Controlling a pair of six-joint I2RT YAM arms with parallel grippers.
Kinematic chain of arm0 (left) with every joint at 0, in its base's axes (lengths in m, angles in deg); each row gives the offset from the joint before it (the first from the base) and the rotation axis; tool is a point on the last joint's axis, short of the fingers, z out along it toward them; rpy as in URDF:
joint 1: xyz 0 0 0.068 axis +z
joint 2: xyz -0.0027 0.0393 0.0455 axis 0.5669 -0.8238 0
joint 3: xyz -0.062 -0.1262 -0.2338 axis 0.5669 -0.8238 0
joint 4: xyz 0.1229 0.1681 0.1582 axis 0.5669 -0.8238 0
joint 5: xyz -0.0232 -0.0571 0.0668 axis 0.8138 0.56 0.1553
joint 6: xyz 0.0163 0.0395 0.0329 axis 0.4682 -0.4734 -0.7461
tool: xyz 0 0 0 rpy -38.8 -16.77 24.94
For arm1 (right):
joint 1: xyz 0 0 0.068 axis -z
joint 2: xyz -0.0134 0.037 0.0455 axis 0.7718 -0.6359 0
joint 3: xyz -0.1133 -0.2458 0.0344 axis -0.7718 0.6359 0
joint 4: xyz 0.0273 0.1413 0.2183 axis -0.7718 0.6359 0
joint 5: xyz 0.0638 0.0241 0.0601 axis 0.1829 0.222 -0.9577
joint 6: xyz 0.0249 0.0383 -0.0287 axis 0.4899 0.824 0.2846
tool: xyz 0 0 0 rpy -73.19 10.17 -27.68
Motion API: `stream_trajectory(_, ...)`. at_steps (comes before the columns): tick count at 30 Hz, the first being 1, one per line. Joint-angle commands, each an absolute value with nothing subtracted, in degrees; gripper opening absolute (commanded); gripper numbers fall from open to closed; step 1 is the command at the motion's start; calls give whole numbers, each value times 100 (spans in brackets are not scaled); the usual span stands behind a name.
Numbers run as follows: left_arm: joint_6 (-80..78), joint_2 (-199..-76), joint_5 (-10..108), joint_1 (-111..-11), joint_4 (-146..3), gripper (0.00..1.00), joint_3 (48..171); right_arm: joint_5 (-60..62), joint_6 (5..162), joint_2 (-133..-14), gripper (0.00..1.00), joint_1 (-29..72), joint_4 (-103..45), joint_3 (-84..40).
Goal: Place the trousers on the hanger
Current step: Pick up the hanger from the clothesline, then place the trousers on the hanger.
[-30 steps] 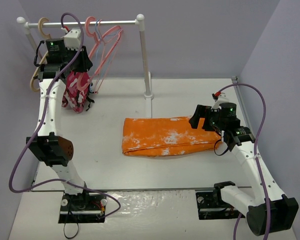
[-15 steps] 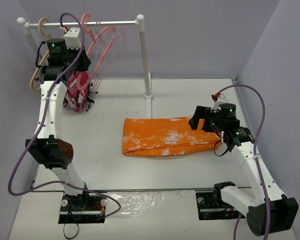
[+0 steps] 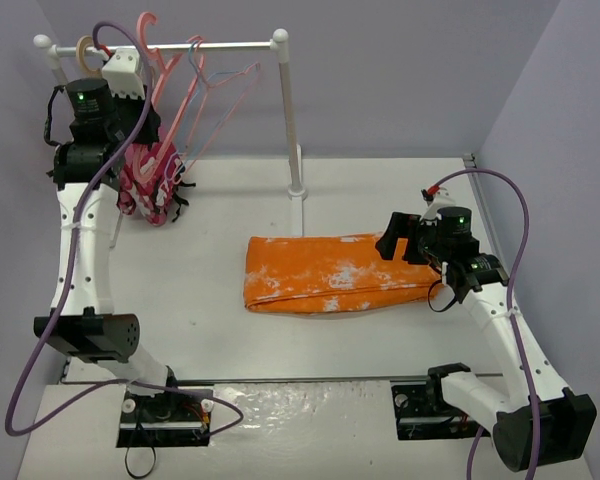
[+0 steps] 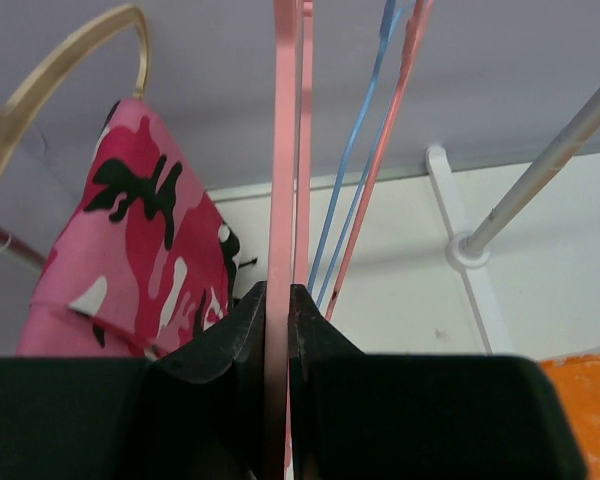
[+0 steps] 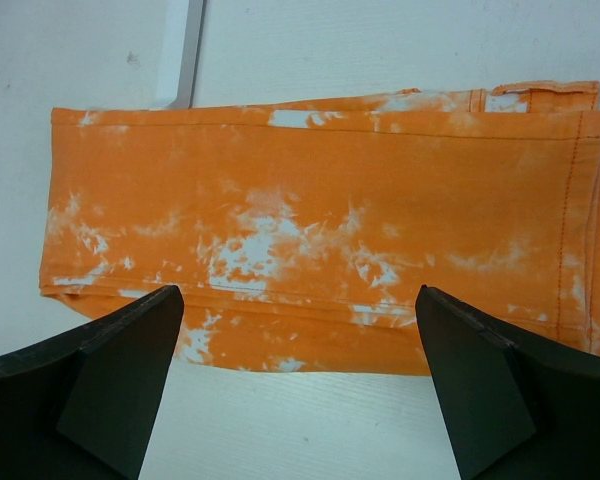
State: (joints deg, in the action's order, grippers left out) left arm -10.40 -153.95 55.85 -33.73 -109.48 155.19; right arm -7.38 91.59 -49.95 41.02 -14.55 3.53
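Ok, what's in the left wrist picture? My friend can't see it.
The left gripper is shut on the pink hanger in the middle. A camouflage garment hangs left of it, thin wire hangers right, and a corner of the orange trousers shows bottom right.

In the left wrist view the hanger (image 4: 283,150) runs out past the top edge, so its hook is unseen there. Below the clamping fingers (image 4: 245,320) it runs on down in front of the dark body of the left gripper (image 4: 278,300), which covers the lower part of the pink camouflage garment (image 4: 140,250). The beige hanger (image 4: 70,60) is cut by the left edge, and only a corner of the trousers (image 4: 590,370) shows. In the right wrist view the trousers run off the right edge, and the right gripper (image 5: 295,295) hides bits of their near hem. From above, the right arm (image 3: 450,245) covers the trousers' end nearest the right edge of the table (image 3: 330,340).
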Motion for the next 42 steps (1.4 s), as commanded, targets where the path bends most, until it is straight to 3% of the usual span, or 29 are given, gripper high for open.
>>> stream_trajectory(1, -1200, -14515, 5025, -3392, -10822, 0, 14858, -911, 9128, -5107, 100, 4038, -1678, 283)
stream_trajectory(9, -1014, -13161, 4186, -3376, -10720, 0, 13092, -848, 9052, -5458, 100, 3681, -1679, 0)
stream_trajectory(16, -331, -11935, 3221, -3348, -10874, 0, 11609, -54, 9144, -6212, 99, 2337, -1934, -299)
stream_trajectory(23, 168, -10948, 3396, -3390, -11389, 0, 10505, 473, 9466, -7301, 96, 1385, -2577, -282)
stream_trajectory(35, 767, -10087, 3897, -3794, -11640, 0, 9373, 1400, 10450, -8140, 93, 1365, -2362, 873)
stream_trajectory(42, 1125, -9986, 4685, -4039, -10916, 0, 8769, 1519, 10818, -8161, 94, 2202, -1491, 1255)
